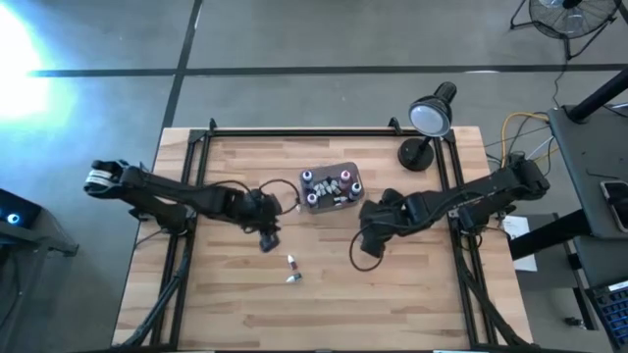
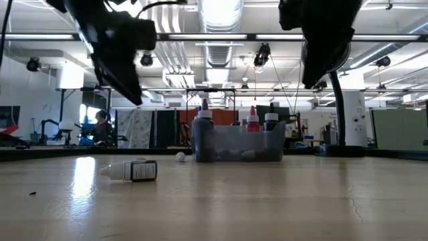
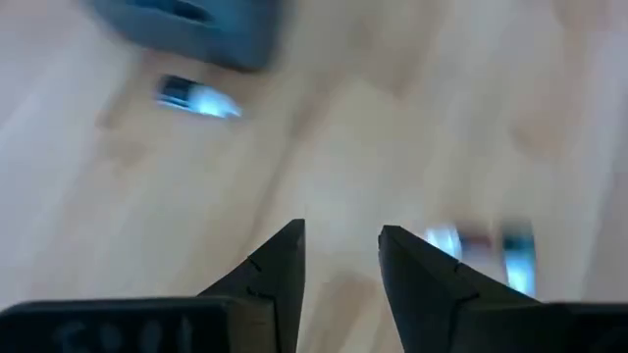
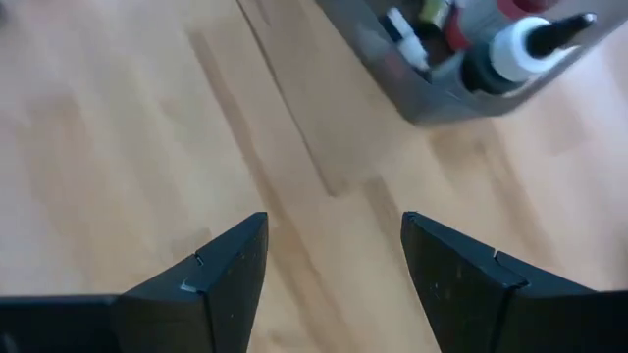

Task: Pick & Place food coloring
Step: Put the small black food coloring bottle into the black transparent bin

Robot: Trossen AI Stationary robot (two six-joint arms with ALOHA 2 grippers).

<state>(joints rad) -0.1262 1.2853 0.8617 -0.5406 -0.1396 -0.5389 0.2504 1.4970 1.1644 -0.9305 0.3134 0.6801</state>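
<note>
Both grippers spread, empty: left gripper and right gripper flank smoky-grey translucent tub; two small pale dropper bottles lie loose in front of it, a third by its left side.

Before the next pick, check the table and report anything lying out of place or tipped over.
Three food coloring bottles lie loose on the bare wood, two in front of and one beside the tub where the big ones stand upright. In the low view one is flat on its side. No spill shows. Both arms hover nearby, jaws open and empty.
</note>
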